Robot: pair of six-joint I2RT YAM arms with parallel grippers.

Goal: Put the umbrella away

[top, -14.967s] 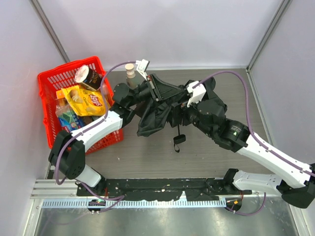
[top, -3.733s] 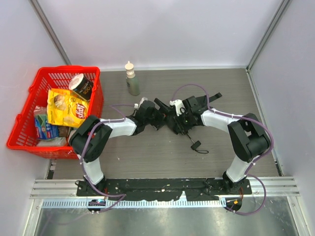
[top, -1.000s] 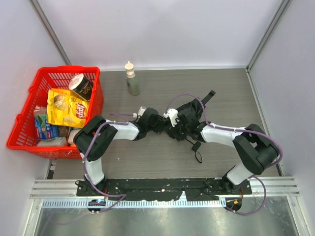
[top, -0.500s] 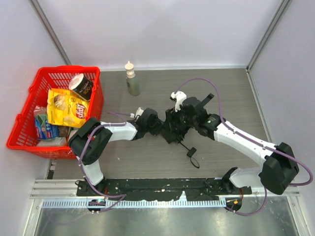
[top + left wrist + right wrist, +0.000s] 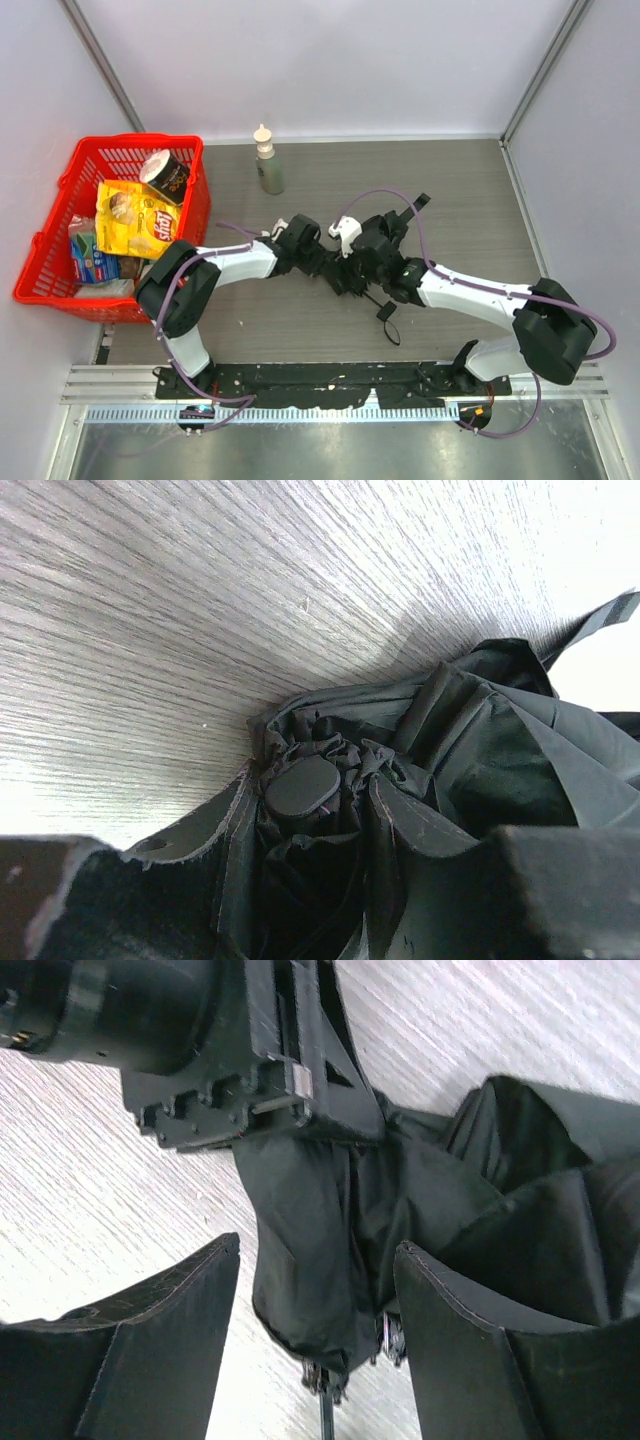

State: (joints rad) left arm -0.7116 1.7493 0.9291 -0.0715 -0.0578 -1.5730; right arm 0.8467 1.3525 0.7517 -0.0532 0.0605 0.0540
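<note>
The umbrella [image 5: 352, 276] lies collapsed mid-table as a crumpled bundle of black fabric, its thin shaft and wrist loop [image 5: 386, 314] trailing toward the near edge. My left gripper [image 5: 316, 258] comes in from the left and is shut on it. In the left wrist view the fingers [image 5: 190, 855] pinch gathered fabric just behind the umbrella's [image 5: 470, 770] rounded end cap [image 5: 300, 785]. My right gripper [image 5: 315, 1260] hangs open over the fabric of the umbrella [image 5: 310, 1250], one finger on each side and neither touching it. The left gripper's body [image 5: 250, 1050] shows just beyond.
A red basket [image 5: 110, 146] holding a chip bag and other packets stands at the left. A small bottle [image 5: 268, 165] stands upright at the back, beyond the left arm. A loose fabric strap [image 5: 420, 201] pokes out toward the right. Walls enclose three sides.
My right gripper came down to the umbrella, rose toward the back, then came down again over the bundle. The left gripper took a new grip and came down close to the table.
</note>
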